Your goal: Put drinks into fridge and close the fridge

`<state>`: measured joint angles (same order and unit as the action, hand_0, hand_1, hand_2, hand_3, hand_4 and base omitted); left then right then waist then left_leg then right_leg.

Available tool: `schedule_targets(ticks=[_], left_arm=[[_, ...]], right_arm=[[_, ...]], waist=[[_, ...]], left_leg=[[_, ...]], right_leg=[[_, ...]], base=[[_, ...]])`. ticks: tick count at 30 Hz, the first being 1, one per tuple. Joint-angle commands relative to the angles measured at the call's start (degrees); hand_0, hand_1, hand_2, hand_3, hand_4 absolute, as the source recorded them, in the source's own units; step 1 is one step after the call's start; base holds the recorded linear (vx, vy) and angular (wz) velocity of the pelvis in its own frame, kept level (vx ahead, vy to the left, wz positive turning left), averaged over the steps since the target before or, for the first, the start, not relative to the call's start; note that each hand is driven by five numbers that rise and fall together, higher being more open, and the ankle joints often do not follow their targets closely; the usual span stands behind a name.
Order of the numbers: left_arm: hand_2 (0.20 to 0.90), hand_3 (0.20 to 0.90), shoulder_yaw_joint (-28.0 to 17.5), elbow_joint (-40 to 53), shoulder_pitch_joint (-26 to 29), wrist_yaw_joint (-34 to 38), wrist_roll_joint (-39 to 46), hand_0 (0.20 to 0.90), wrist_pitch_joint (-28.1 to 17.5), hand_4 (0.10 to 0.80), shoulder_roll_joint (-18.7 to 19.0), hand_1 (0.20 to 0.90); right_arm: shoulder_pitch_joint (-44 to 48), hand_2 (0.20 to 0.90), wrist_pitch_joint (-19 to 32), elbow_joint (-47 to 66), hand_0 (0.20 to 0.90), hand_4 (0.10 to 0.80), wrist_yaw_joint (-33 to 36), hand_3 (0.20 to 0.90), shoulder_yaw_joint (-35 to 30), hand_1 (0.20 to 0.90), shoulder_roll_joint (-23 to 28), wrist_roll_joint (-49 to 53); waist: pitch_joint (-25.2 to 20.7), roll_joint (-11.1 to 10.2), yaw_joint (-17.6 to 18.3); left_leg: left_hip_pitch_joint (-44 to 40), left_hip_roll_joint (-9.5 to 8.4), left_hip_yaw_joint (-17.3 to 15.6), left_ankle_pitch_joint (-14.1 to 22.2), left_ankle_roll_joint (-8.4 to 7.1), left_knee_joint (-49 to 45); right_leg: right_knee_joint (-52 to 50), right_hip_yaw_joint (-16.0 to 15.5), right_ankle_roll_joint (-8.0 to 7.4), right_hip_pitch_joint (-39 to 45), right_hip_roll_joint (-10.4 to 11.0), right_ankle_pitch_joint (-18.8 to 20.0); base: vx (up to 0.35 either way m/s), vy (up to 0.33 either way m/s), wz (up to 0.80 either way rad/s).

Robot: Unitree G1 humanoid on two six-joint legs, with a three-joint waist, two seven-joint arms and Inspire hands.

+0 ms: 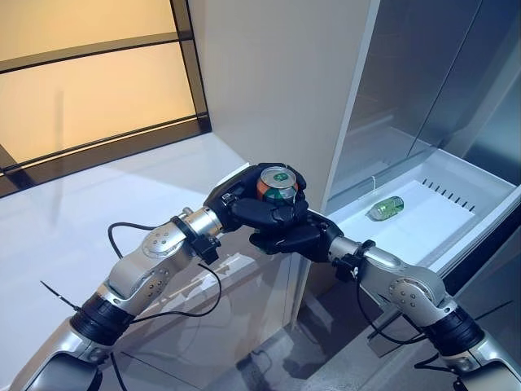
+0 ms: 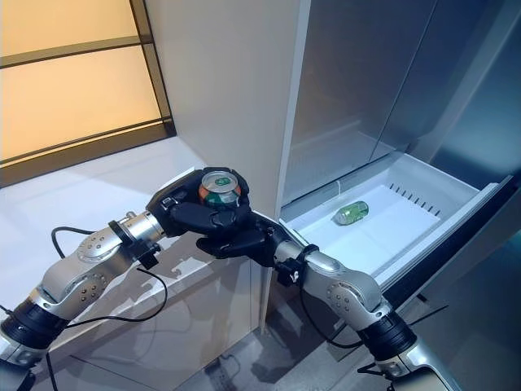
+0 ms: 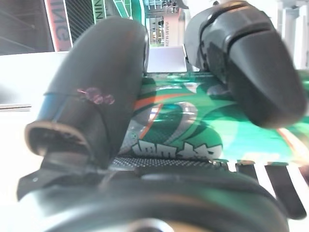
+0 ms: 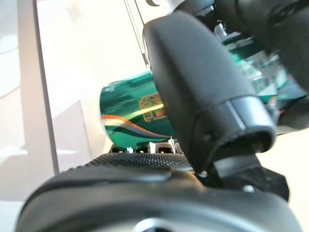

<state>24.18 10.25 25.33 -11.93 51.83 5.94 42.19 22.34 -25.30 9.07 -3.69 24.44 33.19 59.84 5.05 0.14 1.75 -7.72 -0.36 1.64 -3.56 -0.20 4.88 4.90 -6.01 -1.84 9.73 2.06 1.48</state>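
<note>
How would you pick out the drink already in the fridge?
Find the open fridge drawer, a white tray pulled out on the right. On its floor one green bottle lies on its side. Unlike the green-and-orange can held in the left hand, nothing holds it.

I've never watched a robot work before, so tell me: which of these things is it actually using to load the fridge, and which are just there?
In use:
- green can, gripped by left hand
- open fridge drawer

Just there:
- green drink lying in the drawer
- white counter
- window
</note>
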Motion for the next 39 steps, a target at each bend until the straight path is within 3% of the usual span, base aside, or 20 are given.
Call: schedule_targets(ticks=[1, 8, 17, 18, 19, 20, 39], left_arm=[[0.3, 0.2, 0.01, 5.99, 14.77, -1.83, 11.75, 0.3, -13.26, 0.1, -12.25, 0.3], [0.3, 0.2, 0.31, 5.62, 13.55, -2.19, 12.83, 0.3, -12.44, 0.1, -15.55, 0.3], [0.3, 0.2, 0.38, 5.07, 13.86, -1.45, 9.21, 0.3, -10.87, 0.1, -14.94, 0.3], [0.382, 0.296, 0.32, 5.07, 13.89, -1.2, 8.89, 0.382, -10.71, 0.196, -14.78, 0.382], [0.766, 0.744, 0.06, 5.04, 13.94, -0.56, 7.68, 0.766, -10.37, 0.644, -14.48, 0.766], [0.9, 0.9, -0.09, 4.89, 13.98, -0.4, 7.48, 0.9, -10.37, 0.8, -14.24, 0.9], [0.9, 0.9, -9.31, 5.71, 12.39, 4.54, 3.68, 0.9, -14.51, 0.8, -9.87, 0.9]], right_arm=[[12.78, 0.3, 6.54, 5.2, 0.3, 0.1, -2.2, 0.2, 5.06, 0.3, -14.11, 11.84], [12.72, 0.3, 8.67, 4.12, 0.3, 0.1, 0.37, 0.2, 5.21, 0.3, -16.78, 10.58], [13.2, 0.3, 10.41, 2.81, 0.3, 0.1, 4.63, 0.2, 3.54, 0.3, -16.15, 5.92], [13.36, 0.3, 10.54, 2.67, 0.3, 0.1, 5.13, 0.2, 3.2, 0.3, -15.81, 4.9], [13.56, 0.3, 10.93, 2.54, 0.3, 0.1, 5.56, 0.2, 2.61, 0.3, -15.23, 3.84], [13.62, 0.3, 11.04, 2.54, 0.3, 0.1, 5.85, 0.2, 2.24, 0.3, -14.88, 3.28], [16.7, 0.3, 14.3, 3.89, 0.3, 0.1, 10.51, 0.2, -12.68, 0.3, -3.41, -5.25]], waist=[[-5.17, -0.71, -0.18], [-5.18, -0.69, -0.16], [-5.38, -0.51, 0.07], [-5.37, -0.49, 0.08], [-5.4, -0.48, 0.13], [-5.42, -0.49, 0.15], [-5.67, -1.44, 0.58]], left_leg=[[-3.51, -3.22, -5.74, 9.34, 4.28, 0.12], [-3.7, -3.26, -5.67, 9.32, 4.47, 0.12], [-3.86, -3.26, -5.75, 9.37, 4.58, 0.12], [-3.9, -3.26, -5.75, 9.39, 4.58, 0.12], [-3.92, -3.26, -5.74, 9.43, 4.58, 0.12], [-3.94, -3.24, -5.79, 9.46, 4.57, 0.12], [-4.05, -3.15, -4.88, 9.64, 4.17, 0.12]], right_leg=[[0.1, 2.58, 2.27, 1.08, -3.61, -5.22], [0.1, 2.91, 2.42, 1.18, -3.65, -5.07], [0.1, 3.23, 2.4, 1.25, -3.72, -4.94], [0.1, 3.27, 2.38, 1.29, -3.74, -4.95], [0.1, 3.32, 2.38, 1.32, -3.75, -5.0], [0.1, 3.3, 2.37, 1.33, -3.75, -5.01], [0.1, 2.95, 2.64, 1.46, -4.1, -5.0]], base=[[-0.005, 0.015, -0.07], [-0.002, 0.002, -0.02], [0.0, 0.0, 0.0], [0.001, 0.0, -0.04], [0.002, 0.0, -0.05], [0.003, -0.001, -0.05], [0.001, 0.0, -0.01]])
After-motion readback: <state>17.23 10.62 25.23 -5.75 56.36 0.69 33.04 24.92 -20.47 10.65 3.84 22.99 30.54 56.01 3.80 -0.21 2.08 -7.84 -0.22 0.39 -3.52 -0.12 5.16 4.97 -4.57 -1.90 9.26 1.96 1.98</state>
